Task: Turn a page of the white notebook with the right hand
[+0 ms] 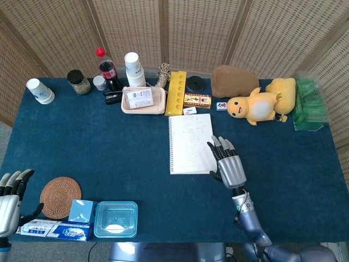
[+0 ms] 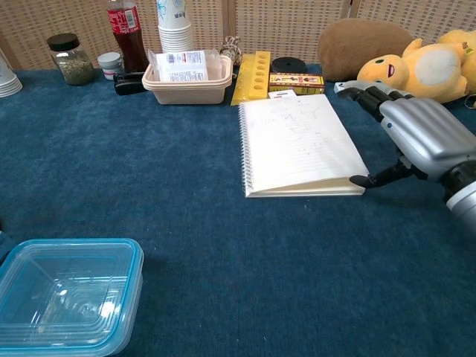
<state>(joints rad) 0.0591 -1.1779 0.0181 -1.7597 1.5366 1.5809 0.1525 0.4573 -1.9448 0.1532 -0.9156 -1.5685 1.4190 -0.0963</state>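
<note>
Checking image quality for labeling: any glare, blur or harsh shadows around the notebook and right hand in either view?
Head view: even, soft light; white notebook is bright but its faint writing still reads; right hand sharp, only a slight shadow beside it. Chest view: notebook and hand both in focus; mild sheen on the hand's metal back; the plastic container at the near corner is cropped.

white lined notebook [image 1: 190, 144] on dark blue cloth [image 1: 109, 147]; yellow plush toy [image 1: 252, 107] at two o'clock; silver-grey right hand [image 1: 227, 165].
</note>
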